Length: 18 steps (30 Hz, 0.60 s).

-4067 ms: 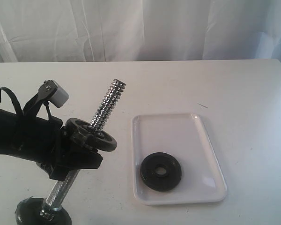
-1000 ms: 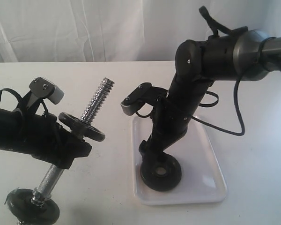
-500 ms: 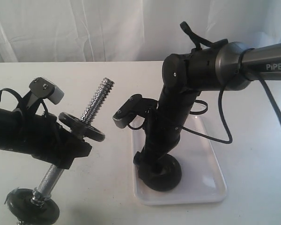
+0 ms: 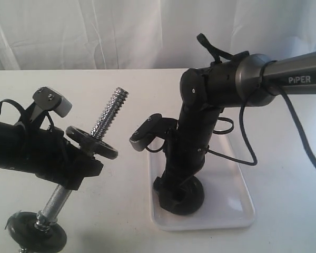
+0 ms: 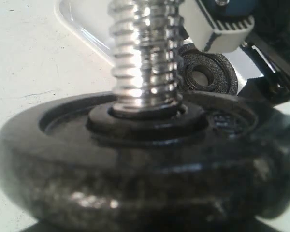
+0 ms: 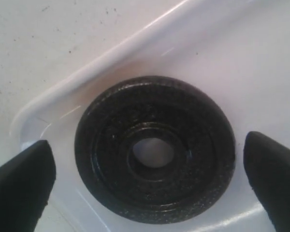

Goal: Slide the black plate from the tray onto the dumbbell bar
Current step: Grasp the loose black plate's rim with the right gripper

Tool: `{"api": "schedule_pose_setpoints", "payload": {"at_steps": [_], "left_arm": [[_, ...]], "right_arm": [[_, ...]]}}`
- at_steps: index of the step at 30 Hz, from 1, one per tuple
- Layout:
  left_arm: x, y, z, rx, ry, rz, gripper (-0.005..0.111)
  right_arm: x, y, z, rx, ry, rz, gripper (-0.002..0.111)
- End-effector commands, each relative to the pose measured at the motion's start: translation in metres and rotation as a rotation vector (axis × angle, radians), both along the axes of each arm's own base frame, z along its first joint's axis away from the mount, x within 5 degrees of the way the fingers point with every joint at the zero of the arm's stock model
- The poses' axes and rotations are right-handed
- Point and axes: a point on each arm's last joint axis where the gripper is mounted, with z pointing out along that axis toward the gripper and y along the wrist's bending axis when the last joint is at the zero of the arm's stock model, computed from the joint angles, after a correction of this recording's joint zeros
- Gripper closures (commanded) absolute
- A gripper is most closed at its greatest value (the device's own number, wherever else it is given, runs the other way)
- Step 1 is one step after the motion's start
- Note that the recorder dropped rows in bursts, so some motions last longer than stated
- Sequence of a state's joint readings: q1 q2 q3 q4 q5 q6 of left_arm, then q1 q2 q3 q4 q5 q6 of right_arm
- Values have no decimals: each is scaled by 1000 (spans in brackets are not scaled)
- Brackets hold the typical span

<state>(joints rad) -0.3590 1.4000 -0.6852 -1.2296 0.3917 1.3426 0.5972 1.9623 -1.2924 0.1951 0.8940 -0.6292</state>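
Two end effectors: the left end effector (image 4: 80,167) is clenched on the dumbbell bar (image 4: 109,113), holding it tilted above the bench (image 4: 274,95); the right end effector (image 6: 150,181) hangs spread wide astride the black plate (image 6: 106,145), which lies flat in the tray (image 4: 237,205) near a corner. Closing could snag the tray's rim or slip off the plate's thin edge. Whether its fingertips reach the tray floor is hidden.

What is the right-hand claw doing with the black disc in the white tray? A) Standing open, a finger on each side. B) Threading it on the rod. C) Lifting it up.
A: the right gripper is open, one of its fingers on each side of the black plate, which lies flat in the tray.
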Motion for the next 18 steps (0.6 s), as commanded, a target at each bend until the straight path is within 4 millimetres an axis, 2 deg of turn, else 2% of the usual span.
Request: {"api": "schedule_pose_setpoints", "payload": {"at_steps": [1,10,18], "left_arm": [[-1,-4,20,-104,-25,7,107],[-1,-4,20,-104,-25,7,107],[-1,-4,20,-104,-25,7,107]], "right_arm": [[-1,-1,-4,-19,18,2,9],[-11,10,-14,-47,44,50,9],[-10,8,-18,-74,47,32,9]]}}
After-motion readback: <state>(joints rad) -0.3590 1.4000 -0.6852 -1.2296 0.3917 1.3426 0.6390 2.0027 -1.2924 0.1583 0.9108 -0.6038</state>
